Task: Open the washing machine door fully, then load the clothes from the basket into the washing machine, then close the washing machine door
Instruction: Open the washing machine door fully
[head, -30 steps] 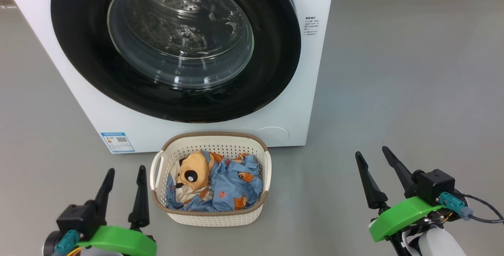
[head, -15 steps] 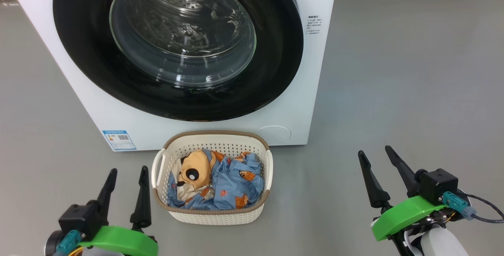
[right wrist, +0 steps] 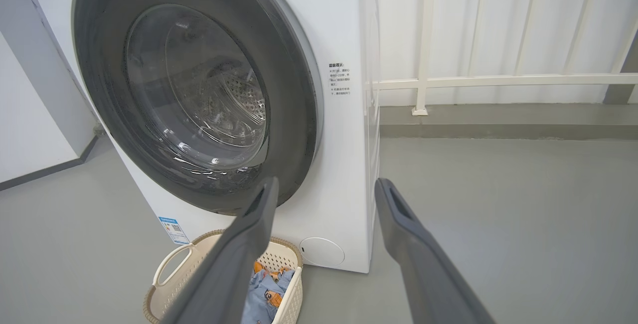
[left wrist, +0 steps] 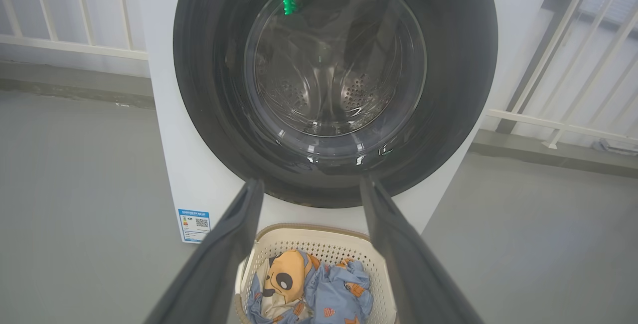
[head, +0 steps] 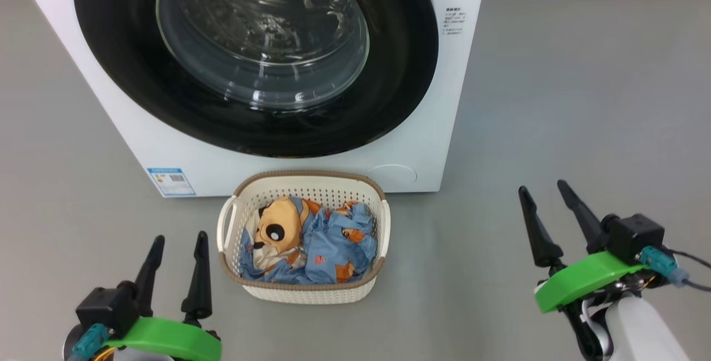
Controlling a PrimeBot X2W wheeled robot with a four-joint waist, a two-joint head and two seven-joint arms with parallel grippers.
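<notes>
The left hand [head: 179,237] hangs released at the lower left of the head view, its two dark fingers spread and pointing up, gripping nothing, near the left handle of the basket [head: 304,293] but not touching it. The right hand [head: 541,186] is likewise released and empty at the lower right, well apart from the basket, over the bare grey floor [head: 583,100]. Each hand sits on a bright green bracket [head: 166,340]. Between the two hands the cream basket stands on the floor just in front of the washing machine [head: 166,150], below the lower edge of its round front. The clothes [head: 333,247] lie bunched inside the basket, light blue cloth with orange motifs, with a tan and cream animal face turned up at the left side. Behind them, the glossy black washing machine door [head: 400,78] appears shut against the white cabinet, though the latch side is hard to judge from these angles. The perforated steel drum [head: 261,28] shows through the door's clear glass window. A blue label sticker [head: 171,181] sits at the cabinet's lower left corner, a round white cap [head: 391,174] at its lower right, and a small block of printed text [head: 454,22] to the right of the door. In the right wrist view a white railing [right wrist: 498,81] runs along the wall beyond the machine.
</notes>
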